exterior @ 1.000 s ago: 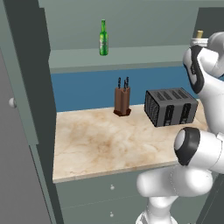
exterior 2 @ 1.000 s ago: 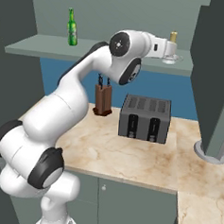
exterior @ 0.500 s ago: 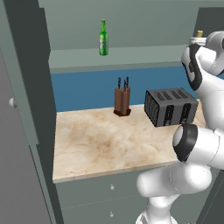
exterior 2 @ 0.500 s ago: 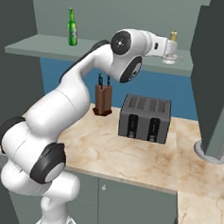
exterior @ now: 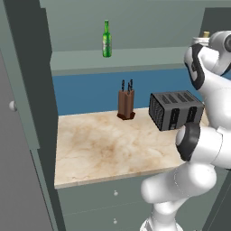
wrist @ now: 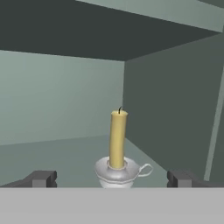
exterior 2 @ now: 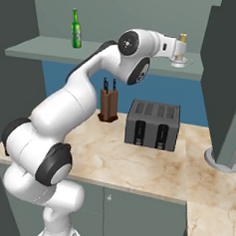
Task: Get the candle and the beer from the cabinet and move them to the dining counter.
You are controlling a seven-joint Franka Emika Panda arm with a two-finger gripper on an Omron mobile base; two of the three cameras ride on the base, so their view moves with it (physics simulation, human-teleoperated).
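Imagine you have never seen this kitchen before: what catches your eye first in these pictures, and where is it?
The big white arm reaching up to the cabinet shelf, its open gripper facing the candle, which stands upright in its silvery dish between the two fingertips. Next comes the beer, a green bottle standing alone at the shelf's other end. Below, on the marble worktop, sit a knife block and a dark toaster.

The scene is viewed forward and down from behind the arm, at seven and five o'clock. The marble worktop (exterior: 113, 149), toaster (exterior 2: 153, 124), knife block (exterior: 126, 104) and beer (exterior 2: 76, 29) are shared by both base views. The candle (wrist: 117, 140) is seen close by the hand view, level along the cabinet (wrist: 61, 113) shelf.
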